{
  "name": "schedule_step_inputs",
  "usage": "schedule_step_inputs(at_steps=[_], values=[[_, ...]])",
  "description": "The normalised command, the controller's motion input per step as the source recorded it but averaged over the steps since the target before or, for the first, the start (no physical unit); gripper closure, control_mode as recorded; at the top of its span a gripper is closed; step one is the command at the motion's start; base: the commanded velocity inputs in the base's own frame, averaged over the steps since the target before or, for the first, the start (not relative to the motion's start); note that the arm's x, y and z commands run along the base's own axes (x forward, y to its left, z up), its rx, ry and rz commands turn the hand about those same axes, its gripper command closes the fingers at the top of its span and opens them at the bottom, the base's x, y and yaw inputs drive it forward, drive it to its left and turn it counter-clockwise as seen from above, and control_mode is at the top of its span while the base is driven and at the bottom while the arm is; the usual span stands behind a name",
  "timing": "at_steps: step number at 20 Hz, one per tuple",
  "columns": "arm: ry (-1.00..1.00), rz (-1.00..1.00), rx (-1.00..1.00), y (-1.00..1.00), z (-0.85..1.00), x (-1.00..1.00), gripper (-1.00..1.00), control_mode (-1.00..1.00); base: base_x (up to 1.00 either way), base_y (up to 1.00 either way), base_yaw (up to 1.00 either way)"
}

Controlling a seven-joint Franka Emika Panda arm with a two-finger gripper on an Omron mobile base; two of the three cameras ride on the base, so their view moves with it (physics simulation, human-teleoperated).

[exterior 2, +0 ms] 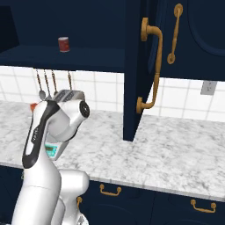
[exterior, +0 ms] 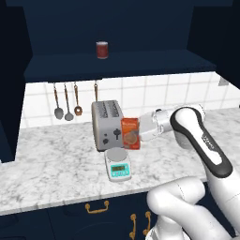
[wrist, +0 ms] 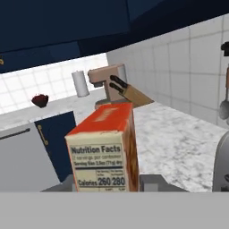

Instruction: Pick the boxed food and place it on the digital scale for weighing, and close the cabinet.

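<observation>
Claw (wrist: pixel 107 185) clamped on boxed food (exterior: pixel 131 133), carton upright between fingers, held above table (exterior: pixel 56 159), just beside toaster (exterior: pixel 107 124), slightly above and behind digital scale (exterior: pixel 118 165). Cabinet (exterior 2: pixel 140 66) door open.

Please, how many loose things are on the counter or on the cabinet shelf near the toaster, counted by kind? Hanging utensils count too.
Toaster: 1
Scale: 1
Food box, held in the pincer: 1
Can on the cabinet shelf: 1
Hanging utensils: 4
Total: 8
</observation>
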Motion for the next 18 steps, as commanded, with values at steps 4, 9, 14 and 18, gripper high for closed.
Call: schedule_step_inputs(at_steps=[4,9,14,18], values=[[-0.08,0.0,-0.01,0.0,-0.46,0.26,1.0,-1.0,0.0,0.0,0.0],[-0.05,0.0,0.0,0.03,-0.48,0.28,1.0,-1.0,0.0,0.0,0.0],[0.0,0.0,0.01,0.14,-0.38,0.24,1.0,-1.0,0.0,0.0,0.0],[-0.08,0.0,0.01,0.12,-0.37,0.1,1.0,-1.0,0.0,0.0,0.0]])
